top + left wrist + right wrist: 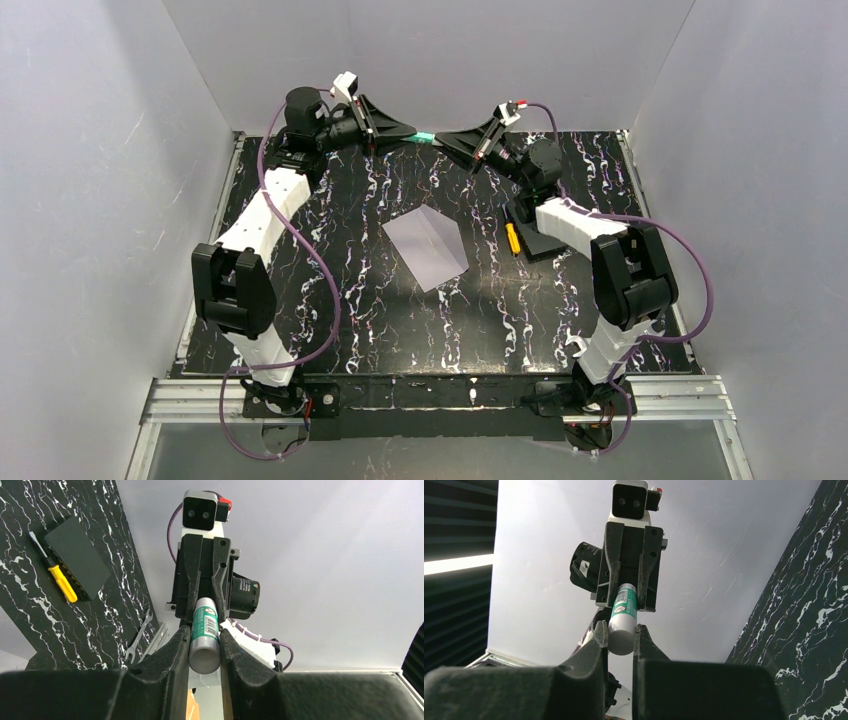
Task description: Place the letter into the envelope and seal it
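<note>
The pale lavender-white envelope (430,245) lies flat at the middle of the table. The letter is not in view. Above the table's far edge, a glue stick (425,137) with a green label hangs level between both arms. My left gripper (411,132) is shut on its grey end (204,652), and the gripper (205,631) has both fingers pressed against the tube. My right gripper (441,140) is shut on the white end (622,632). In its own wrist view the right gripper (620,628) has both jaws against the tube. Each wrist view shows the opposite gripper head-on.
A small black box (540,240) lies right of the envelope, by the right arm, with a yellow-handled screwdriver (512,238) along its left side. A wrench (137,637) lies near the table's edge. Grey walls close in the far side and both flanks.
</note>
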Available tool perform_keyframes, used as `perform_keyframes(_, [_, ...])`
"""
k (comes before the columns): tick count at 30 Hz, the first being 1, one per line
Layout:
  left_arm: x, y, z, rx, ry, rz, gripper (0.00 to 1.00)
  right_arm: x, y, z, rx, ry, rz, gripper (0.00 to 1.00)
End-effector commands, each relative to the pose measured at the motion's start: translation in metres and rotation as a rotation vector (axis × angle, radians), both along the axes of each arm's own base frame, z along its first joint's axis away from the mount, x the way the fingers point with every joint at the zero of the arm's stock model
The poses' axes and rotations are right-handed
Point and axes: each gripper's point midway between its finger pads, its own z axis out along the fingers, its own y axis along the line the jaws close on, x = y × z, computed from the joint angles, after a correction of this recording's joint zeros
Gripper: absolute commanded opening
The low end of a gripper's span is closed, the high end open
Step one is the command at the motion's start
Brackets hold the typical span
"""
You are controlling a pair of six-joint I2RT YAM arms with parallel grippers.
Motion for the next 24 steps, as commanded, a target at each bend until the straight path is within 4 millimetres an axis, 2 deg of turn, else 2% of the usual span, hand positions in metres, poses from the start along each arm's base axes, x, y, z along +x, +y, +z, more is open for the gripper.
perform_keyframes(1, [0.002,0.014,0.011,-0.014,0.000,0.005,0.00,-0.004,-0.005,0.021,-0.007,-0.090,-0.004,0.01])
perform_keyframes(5, [0.015,0.046,-0.002,-0.010,0.041,0.090,0.00,0.011,-0.035,0.007,-0.034,-0.079,-0.081,0.01])
perform_keyframes(9, [0.017,0.068,-0.010,-0.003,0.048,0.131,0.00,0.021,-0.062,0.002,-0.066,-0.090,-0.132,0.01])
perform_keyframes(16, [0.022,0.082,-0.021,-0.029,0.084,0.173,0.00,0.017,-0.074,-0.011,-0.057,-0.089,-0.146,0.01])
perform_keyframes(20, [0.025,0.085,-0.020,-0.074,0.091,0.184,0.00,0.013,-0.082,-0.020,-0.019,-0.077,-0.155,0.01])
perform_keyframes(23, [0.025,0.085,-0.018,-0.079,0.075,0.170,0.00,0.013,-0.080,-0.023,-0.044,-0.090,-0.139,0.01])
perform_keyframes(24, [0.023,0.084,-0.017,-0.076,0.064,0.167,0.00,0.016,-0.076,-0.032,-0.098,-0.061,-0.131,0.01])
